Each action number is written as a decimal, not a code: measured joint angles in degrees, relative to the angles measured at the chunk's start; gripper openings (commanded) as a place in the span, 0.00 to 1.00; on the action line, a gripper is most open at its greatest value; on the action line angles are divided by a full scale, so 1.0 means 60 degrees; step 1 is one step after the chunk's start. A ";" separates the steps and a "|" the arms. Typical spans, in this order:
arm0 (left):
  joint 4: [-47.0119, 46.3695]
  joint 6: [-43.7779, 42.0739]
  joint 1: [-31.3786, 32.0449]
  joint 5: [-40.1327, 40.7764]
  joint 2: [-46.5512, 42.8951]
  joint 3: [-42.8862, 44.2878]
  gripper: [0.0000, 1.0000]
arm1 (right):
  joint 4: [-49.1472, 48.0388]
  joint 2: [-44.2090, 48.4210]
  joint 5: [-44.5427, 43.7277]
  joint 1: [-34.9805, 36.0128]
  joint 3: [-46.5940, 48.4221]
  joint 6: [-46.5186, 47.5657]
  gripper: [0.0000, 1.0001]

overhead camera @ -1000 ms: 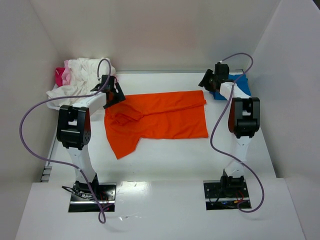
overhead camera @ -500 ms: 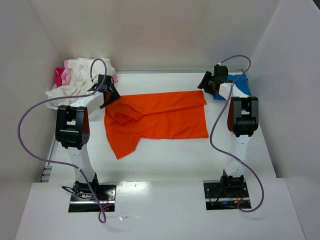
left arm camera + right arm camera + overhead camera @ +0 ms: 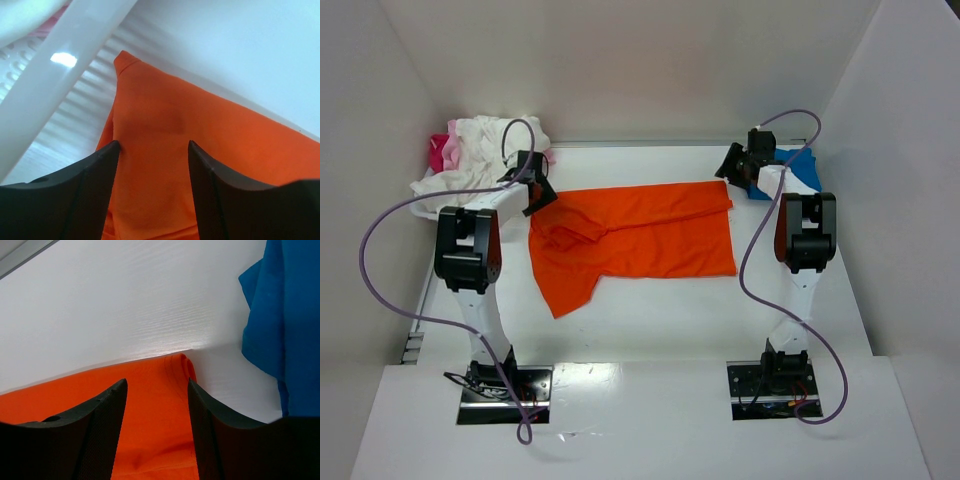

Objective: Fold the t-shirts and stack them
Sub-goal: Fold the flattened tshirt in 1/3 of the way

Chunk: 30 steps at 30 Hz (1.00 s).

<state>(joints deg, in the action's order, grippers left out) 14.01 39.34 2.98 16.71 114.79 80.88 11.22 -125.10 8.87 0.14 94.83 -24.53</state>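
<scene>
A bright orange t-shirt (image 3: 650, 235) lies spread across the middle of the table, one sleeve hanging toward the near left. My left gripper (image 3: 544, 198) sits low over its far left corner. In the left wrist view its fingers (image 3: 154, 146) stand apart astride the orange cloth (image 3: 165, 150). My right gripper (image 3: 729, 171) is over the far right corner, also open, with the folded orange hem (image 3: 172, 375) between its fingers (image 3: 157, 383). A blue t-shirt (image 3: 803, 168) lies at the back right, behind the right gripper. White (image 3: 485, 150) and pink (image 3: 441, 152) t-shirts are heaped at the back left.
White walls close in the table at the back and on both sides. A white bar (image 3: 60, 75) over a ribbed surface runs just left of the orange corner. The blue cloth (image 3: 285, 320) lies close to the right of the right fingers.
The left gripper has shifted a little back and left onto the orange shirt's corner, and its jaws have narrowed. The right arm and the shirts have not moved.
</scene>
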 measured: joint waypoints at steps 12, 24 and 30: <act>0.0261 -0.0052 -0.0156 0.0253 0.0510 0.0415 0.01 | 0.0077 0.0000 0.0003 0.0000 0.0000 0.0031 0.48; 0.0460 -0.0588 -0.0159 0.0761 0.0571 0.1278 0.00 | 0.0091 0.0000 -0.0001 0.0000 0.0000 0.0069 0.47; 0.0449 -0.1172 -0.0159 0.1237 0.0640 0.1883 0.01 | 0.0091 0.0000 -0.0001 0.0000 0.0000 0.0071 0.47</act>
<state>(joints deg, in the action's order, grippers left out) 16.70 32.31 2.02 24.14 118.62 92.18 11.77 -125.10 8.86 0.14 94.83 -24.10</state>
